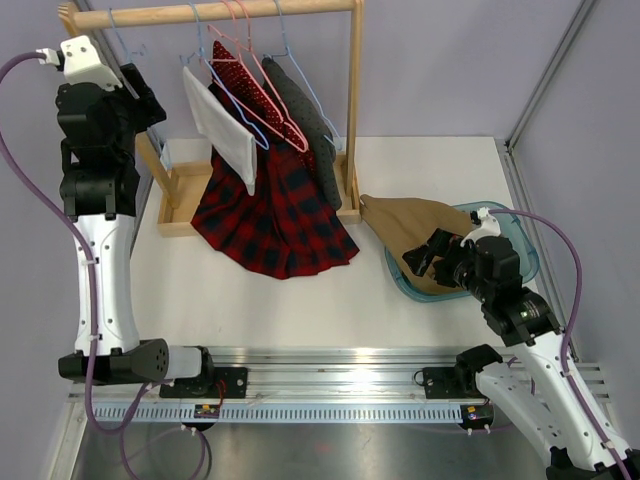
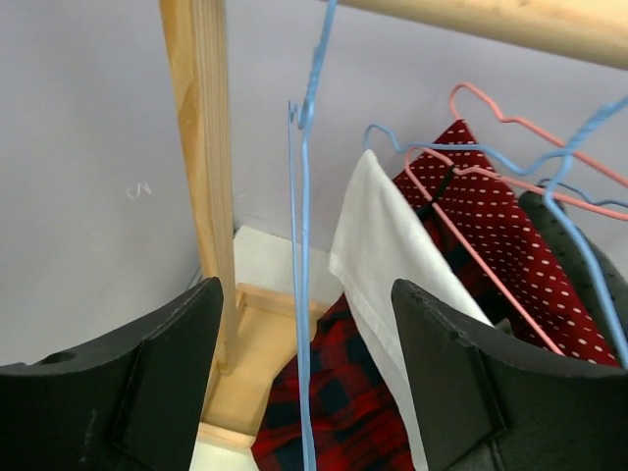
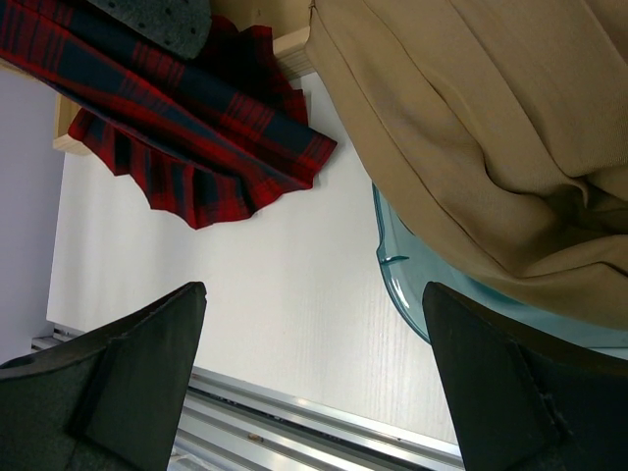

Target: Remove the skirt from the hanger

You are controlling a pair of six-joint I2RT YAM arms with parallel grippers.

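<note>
Seen from above, a white worktop carries a wooden clothes rack at about eleven o'clock. Wire hangers hang from the rack's rail, with a white cloth, a red dotted garment and a grey garment on them. The skirt, red and dark plaid, spills from the rack's base onto the worktop. Its top edge is hidden behind the other clothes, so it cannot be told whether a hanger holds it.

The left arm stands raised at nine o'clock of the rack. Its wrist view shows the left pincer open, with a bare blue hanger between the fingers, touching neither.

At three o'clock a clear blue basin holds a tan garment. The right pincer hangs spread wide by the basin's rim, gripping nothing.
</note>
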